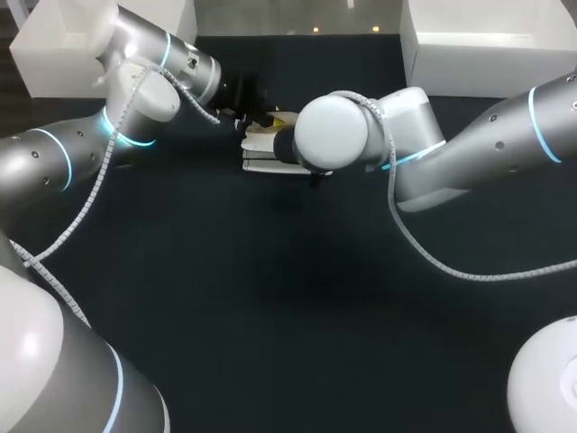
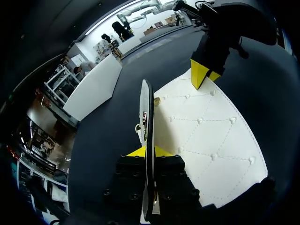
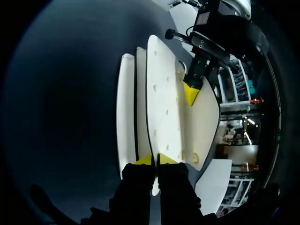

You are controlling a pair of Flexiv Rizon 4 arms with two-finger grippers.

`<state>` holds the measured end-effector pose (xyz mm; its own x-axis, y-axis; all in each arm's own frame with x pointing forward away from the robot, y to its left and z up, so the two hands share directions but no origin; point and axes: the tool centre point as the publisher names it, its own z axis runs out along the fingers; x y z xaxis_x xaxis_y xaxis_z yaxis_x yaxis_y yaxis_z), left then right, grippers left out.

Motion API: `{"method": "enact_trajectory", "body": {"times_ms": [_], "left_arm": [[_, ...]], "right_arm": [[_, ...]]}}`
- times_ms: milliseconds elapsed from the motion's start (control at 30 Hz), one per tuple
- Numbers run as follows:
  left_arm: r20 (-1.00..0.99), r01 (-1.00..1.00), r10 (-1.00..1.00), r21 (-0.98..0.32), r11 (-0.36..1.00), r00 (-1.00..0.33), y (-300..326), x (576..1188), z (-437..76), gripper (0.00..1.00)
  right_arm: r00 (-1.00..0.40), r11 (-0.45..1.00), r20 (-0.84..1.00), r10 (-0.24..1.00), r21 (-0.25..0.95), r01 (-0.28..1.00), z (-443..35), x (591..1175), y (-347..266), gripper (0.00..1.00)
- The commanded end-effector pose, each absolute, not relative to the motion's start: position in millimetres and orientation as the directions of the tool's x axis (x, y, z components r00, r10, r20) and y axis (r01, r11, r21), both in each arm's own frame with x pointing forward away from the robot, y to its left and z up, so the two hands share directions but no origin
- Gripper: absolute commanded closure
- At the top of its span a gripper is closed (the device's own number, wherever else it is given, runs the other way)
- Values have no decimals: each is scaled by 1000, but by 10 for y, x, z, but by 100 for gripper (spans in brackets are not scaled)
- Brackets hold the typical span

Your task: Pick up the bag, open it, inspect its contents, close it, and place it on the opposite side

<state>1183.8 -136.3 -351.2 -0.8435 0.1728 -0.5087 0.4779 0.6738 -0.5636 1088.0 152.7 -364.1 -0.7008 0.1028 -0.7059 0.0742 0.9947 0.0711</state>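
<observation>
A white quilted bag (image 1: pixel 263 149) lies at the back middle of the dark table, between my two grippers. In the left wrist view my left gripper (image 2: pixel 149 151) is shut on the thin edge of the bag's flap (image 2: pixel 146 108), which stands upright above the quilted panel (image 2: pixel 206 136). My right gripper (image 2: pixel 202 75) meets the bag from the opposite side. In the right wrist view my right gripper (image 3: pixel 155 159) is shut on the edge of a white panel (image 3: pixel 161 103), with the left gripper (image 3: pixel 191 93) just beyond. From the head view the right wrist (image 1: pixel 332 133) hides most of the bag.
A white box (image 1: pixel 77 45) stands at the back left and another white box (image 1: pixel 487 41) at the back right. Dark bare table (image 1: pixel 288 298) spreads in front of the bag toward me.
</observation>
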Motion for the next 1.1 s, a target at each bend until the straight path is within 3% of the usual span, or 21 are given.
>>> {"method": "enact_trajectory", "body": {"times_ms": [33, 100, 167, 233, 333, 400, 500, 567, 1100], "left_arm": [[-545, 466, 117, -563, 683, -831, -1372, 11638, -3458, 55], [-541, 456, 110, -563, 690, -834, -1379, 11633, -3370, 37], [-544, 449, 96, -566, 691, -834, -1375, 11622, -3272, 39], [-555, 455, 92, -564, 689, -827, -1355, 11612, -3194, 51], [-569, 463, 90, -556, 690, -818, -1331, 11613, -3136, 60], [-574, 468, 96, -547, 694, -813, -1332, 11626, -3130, 73], [-574, 469, 100, -543, 697, -813, -1352, 11655, -3142, 80], [-575, 472, 102, -543, 694, -812, -1363, 11658, -3150, 100], [-601, 504, 93, -565, 653, -794, -1268, 11331, -3462, 100]], "right_arm": [[-697, 995, -709, 104, 74, 73, -3654, 10894, 1532, 100], [-697, 995, -709, 104, 74, 73, -3654, 10894, 1532, 100], [-697, 995, -709, 104, 74, 73, -3654, 10894, 1532, 100], [-697, 995, -709, 104, 74, 73, -3654, 10894, 1532, 100], [-697, 995, -709, 104, 74, 73, -3654, 10894, 1532, 100], [-697, 995, -709, 104, 74, 73, -3654, 10894, 1532, 100], [-697, 995, -709, 104, 74, 73, -3654, 10894, 1532, 100], [-697, 995, -709, 104, 74, 73, -3654, 10894, 1532, 100], [-697, 995, -709, 104, 74, 73, -3654, 10894, 1532, 100]]}}
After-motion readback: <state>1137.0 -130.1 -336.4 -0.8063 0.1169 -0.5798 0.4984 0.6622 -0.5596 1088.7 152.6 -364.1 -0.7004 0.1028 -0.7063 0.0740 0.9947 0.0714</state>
